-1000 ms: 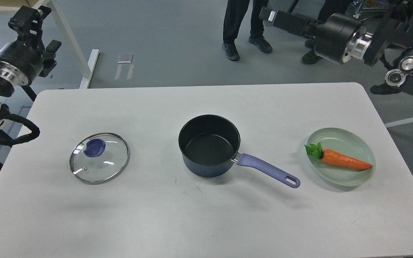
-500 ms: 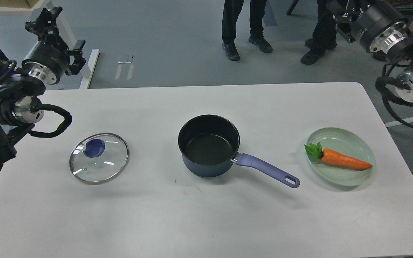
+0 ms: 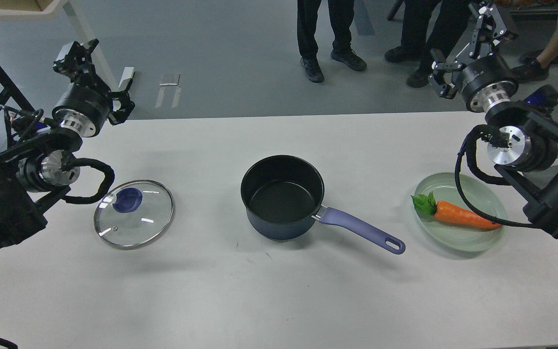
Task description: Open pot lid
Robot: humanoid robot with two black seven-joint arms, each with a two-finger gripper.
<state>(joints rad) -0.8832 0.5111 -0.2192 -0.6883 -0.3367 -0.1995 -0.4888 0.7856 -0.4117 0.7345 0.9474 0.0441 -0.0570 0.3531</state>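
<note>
Here the pot [image 3: 282,196] sits empty, lid [image 3: 134,214] beside it.

Views: only one, the head view, so nothing is being shared with another camera.
Position: it is sitting high, at the robot's own head, above the near edge of the bench [image 3: 279,300].
Direction: it is looking forward and down across the bench to the grey floor [image 3: 221,58] behind.
Nearness: middle distance; the whole bench top is fitting in.
Edges: both arms are entering from the sides.
</note>
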